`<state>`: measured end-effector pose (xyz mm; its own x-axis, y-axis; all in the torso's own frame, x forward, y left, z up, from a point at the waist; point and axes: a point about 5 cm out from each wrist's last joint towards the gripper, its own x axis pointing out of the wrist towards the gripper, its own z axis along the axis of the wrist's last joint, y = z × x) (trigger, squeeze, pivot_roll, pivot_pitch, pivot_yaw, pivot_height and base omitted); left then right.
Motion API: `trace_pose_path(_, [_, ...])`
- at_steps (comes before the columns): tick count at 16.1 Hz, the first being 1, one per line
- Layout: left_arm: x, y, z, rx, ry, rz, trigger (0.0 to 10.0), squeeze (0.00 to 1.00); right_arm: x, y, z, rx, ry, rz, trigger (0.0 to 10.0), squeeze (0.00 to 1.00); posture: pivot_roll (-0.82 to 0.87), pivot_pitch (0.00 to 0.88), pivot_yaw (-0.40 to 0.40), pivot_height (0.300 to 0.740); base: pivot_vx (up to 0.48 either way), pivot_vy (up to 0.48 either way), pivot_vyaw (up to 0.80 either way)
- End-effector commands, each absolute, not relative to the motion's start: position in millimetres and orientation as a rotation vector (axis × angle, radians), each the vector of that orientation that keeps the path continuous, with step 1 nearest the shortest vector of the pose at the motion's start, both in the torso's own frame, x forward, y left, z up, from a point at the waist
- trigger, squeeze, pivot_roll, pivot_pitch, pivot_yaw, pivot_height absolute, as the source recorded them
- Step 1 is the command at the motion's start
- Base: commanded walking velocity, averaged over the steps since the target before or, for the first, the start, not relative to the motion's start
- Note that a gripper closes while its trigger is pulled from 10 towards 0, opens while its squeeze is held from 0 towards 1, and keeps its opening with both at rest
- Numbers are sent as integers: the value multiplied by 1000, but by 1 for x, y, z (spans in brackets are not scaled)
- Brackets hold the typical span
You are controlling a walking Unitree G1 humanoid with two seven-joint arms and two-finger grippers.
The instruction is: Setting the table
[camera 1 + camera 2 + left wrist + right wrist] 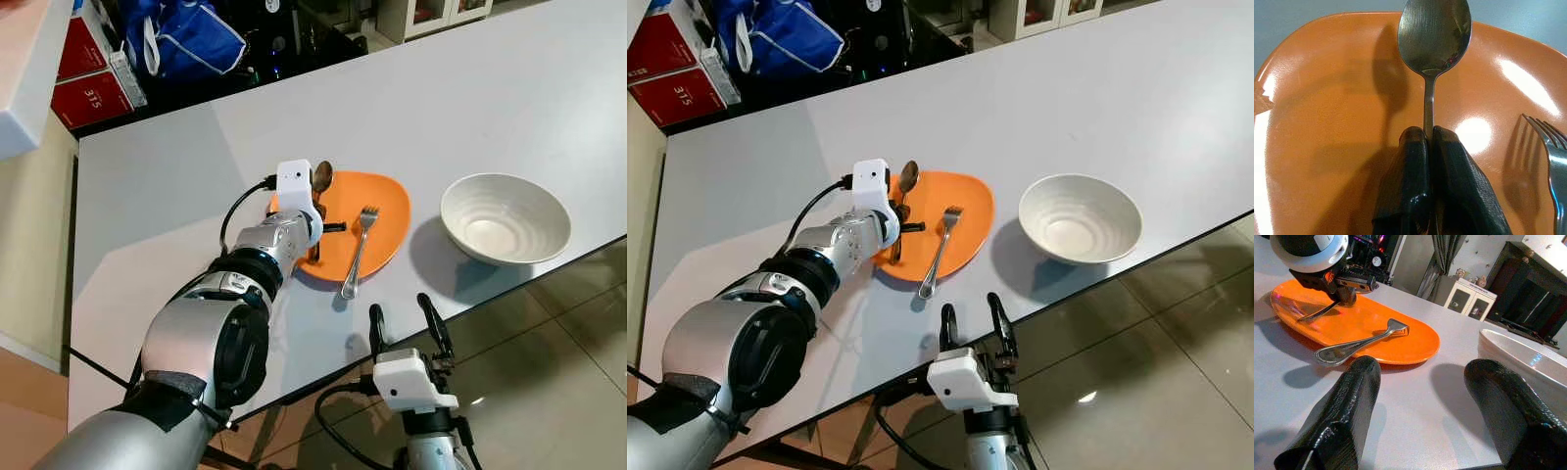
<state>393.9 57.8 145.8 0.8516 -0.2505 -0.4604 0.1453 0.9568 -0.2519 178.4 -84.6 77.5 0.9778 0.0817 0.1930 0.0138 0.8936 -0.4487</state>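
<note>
Orange plate [382, 211] lay under my left claw [1430, 134], clenched on the spoon [1434, 36] for placing beside the fork [358, 250]; right claw [407, 323] gaped idle.

Blue bag [191, 39] beside red boxes [93, 73]; white cabinet [1469, 298] behind

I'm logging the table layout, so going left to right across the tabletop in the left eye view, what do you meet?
Left gripper with jaws shut on the spoon → fork lying on the orange plate → white bowl.
</note>
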Motion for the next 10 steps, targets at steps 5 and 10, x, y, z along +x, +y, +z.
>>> trace_pose_path(5, [393, 61, 142, -164, 511, -196, 10000, 1000, 176, -86, 79, -462, -210, 43, 10000, 0, -189, 85, 148, 740, 0, 0, 0])
trace_pose_path(10, [399, 55, 159, -137, 444, -228, 10000, 651, 176, -88, 78, -467, -213, 46, 10000, 0, -189, 76, 145, 740, 0, 0, 0])
